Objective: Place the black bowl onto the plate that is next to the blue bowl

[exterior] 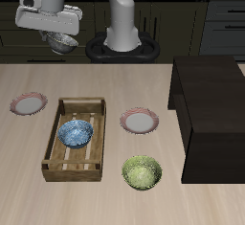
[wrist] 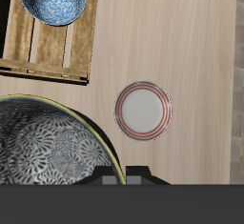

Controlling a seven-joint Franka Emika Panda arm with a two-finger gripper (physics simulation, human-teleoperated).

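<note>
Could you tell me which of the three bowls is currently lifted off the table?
The black bowl, held up in the pincer near the table's back. The blue bowl sits in the wooden tray; the yellow-green bowl rests on the tabletop.

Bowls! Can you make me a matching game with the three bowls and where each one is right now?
Things:
1. black bowl
2. blue bowl
3. yellow-green bowl

Places:
A. sitting on the bare table, close to its front edge
B. held up in the air by the tool
C. inside the wooden tray

Right pairs: 1-B, 2-C, 3-A.
</note>
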